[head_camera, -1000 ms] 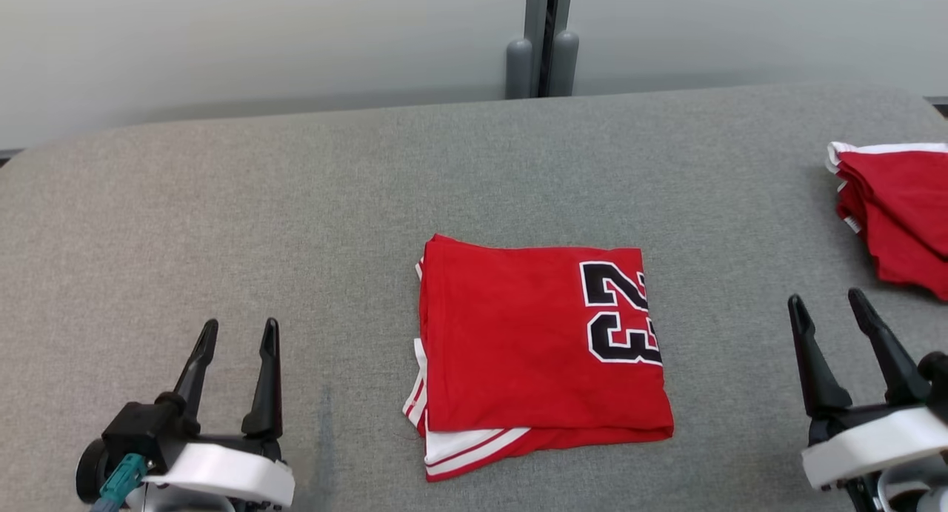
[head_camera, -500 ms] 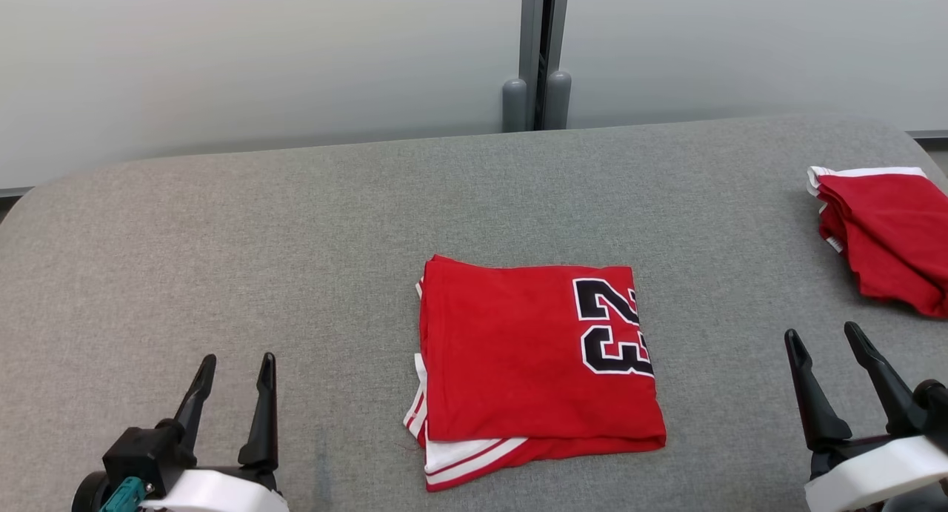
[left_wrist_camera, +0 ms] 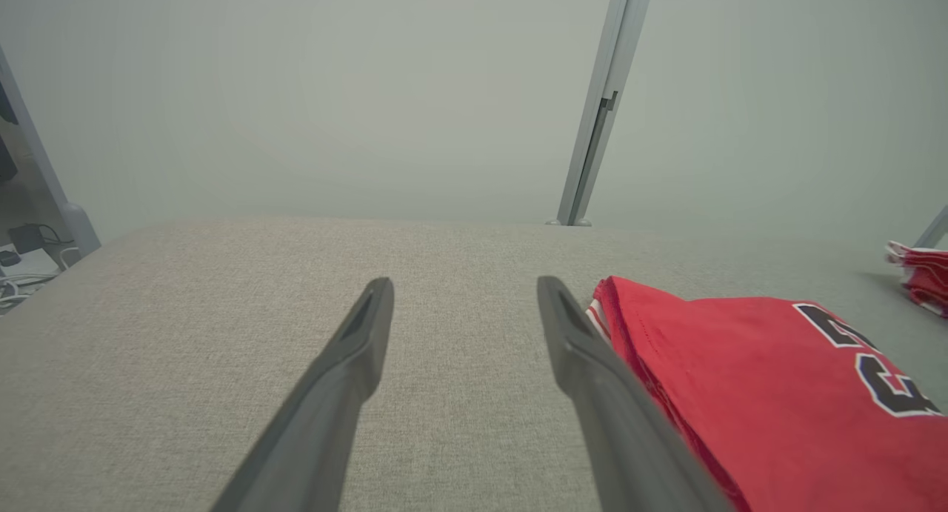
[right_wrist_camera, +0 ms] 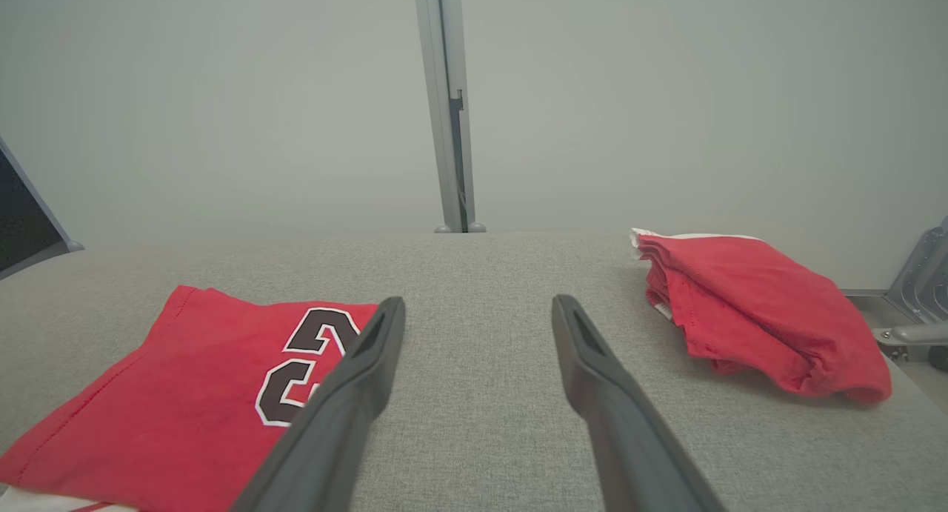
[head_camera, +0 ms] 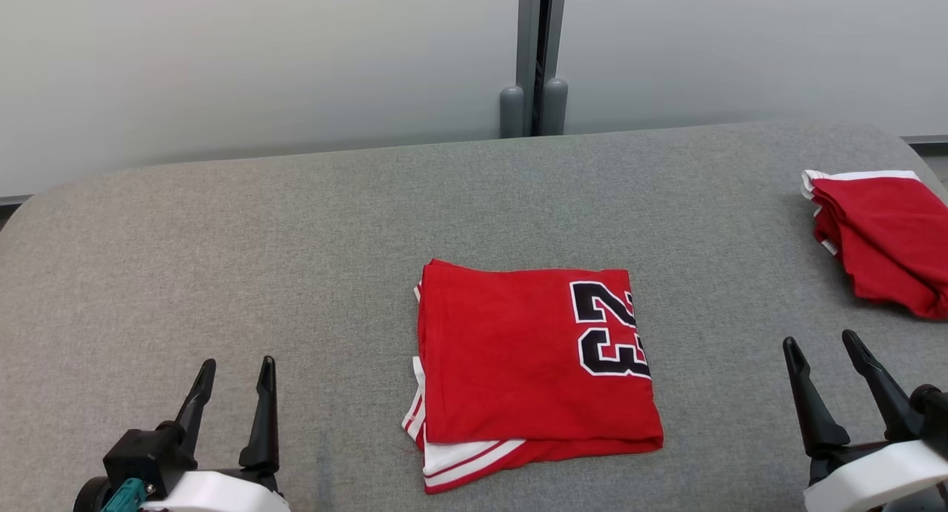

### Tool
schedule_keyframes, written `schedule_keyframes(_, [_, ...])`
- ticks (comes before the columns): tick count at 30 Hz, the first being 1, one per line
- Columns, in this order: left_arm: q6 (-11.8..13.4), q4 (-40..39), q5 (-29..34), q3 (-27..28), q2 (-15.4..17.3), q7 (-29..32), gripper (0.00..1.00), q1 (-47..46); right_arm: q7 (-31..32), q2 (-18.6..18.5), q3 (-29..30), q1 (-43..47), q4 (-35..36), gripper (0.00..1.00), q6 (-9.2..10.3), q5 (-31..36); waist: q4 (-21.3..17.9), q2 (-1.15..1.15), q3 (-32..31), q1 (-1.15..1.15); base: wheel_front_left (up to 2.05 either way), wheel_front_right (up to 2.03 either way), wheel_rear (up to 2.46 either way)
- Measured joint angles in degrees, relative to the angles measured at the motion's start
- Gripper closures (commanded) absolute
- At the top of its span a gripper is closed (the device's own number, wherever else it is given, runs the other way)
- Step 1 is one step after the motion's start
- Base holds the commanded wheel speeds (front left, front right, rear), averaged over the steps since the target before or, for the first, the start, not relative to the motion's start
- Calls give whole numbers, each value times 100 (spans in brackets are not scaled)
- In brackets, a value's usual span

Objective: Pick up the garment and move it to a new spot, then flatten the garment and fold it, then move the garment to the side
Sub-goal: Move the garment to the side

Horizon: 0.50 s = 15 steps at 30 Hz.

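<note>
A red garment [head_camera: 529,360] with white trim and a black number lies folded into a rectangle in the middle of the grey table [head_camera: 222,245]. It also appears in the left wrist view as the garment [left_wrist_camera: 770,393] and in the right wrist view as the garment [right_wrist_camera: 192,378]. My left gripper [head_camera: 235,367] stands open at the lower left, well apart from the cloth, with nothing between its fingers. At the lower right my right gripper [head_camera: 820,341] is open and empty too. The left gripper [left_wrist_camera: 463,282] and the right gripper [right_wrist_camera: 478,301] hover over bare fabric.
A second red garment [head_camera: 881,238] lies bunched at the table's far right edge; the same red garment [right_wrist_camera: 748,304] shows in the right wrist view. A grey post [head_camera: 535,56] and pale wall stand behind the table. Bare table lies to the left of the folded cloth.
The head camera has tilted, so the whole picture has shifted downward. Both grippers stay open and the folded garment has not moved on the table.
</note>
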State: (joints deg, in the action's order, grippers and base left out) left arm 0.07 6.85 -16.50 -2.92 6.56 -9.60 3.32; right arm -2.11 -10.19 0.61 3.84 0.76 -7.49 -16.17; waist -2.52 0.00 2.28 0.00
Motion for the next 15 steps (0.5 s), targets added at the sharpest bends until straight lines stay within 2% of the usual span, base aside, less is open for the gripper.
schedule_keyframes(15, [85, -62, -34, -43, 34, 44, 0, 0, -44, -3, 5, -31, -102, 0, 0, -45, 17, 0, 9, 0, 0, 0, 0])
